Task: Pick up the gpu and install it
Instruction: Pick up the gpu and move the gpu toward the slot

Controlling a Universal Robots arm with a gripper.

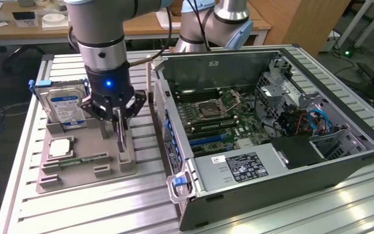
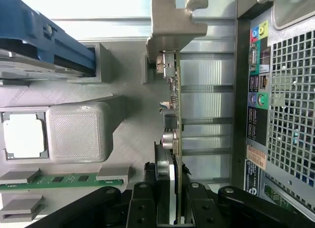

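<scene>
1. My end effector (image 1: pixel 117 122) hangs straight down over the grey holder (image 1: pixel 83 173), which sits on the table (image 1: pixel 109 209) toward its edge on the exterior view's left.
2. Its fingers (image 2: pixel 145 206) are clenched on the gpu (image 1: pixel 121 141), one pressed to each face of the thin card.
3. The gpu stands on edge, upright, at the side of the holder nearest the computer case (image 1: pixel 343 161). Its lower end is down at the holder's slot. I cannot tell whether it is seated there or just lifted clear.
4. On the wrist view I see the gpu (image 2: pixel 176 110) edge-on, running away from the end effector (image 2: pixel 170 208) to its silver-grey bracket (image 2: pixel 172 26) at the far end.
5. The holder also carries a hard drive (image 1: pixel 65 106) with a blue label, standing upright toward the table's far edge, a square processor chip (image 1: pixel 60 146) lying flat, and a narrow green memory stick (image 1: pixel 76 160) nearer the front edge.
6. The case lies open just beside the holder, on the exterior view's right, with its motherboard (image 1: pixel 226 122) exposed.
</scene>
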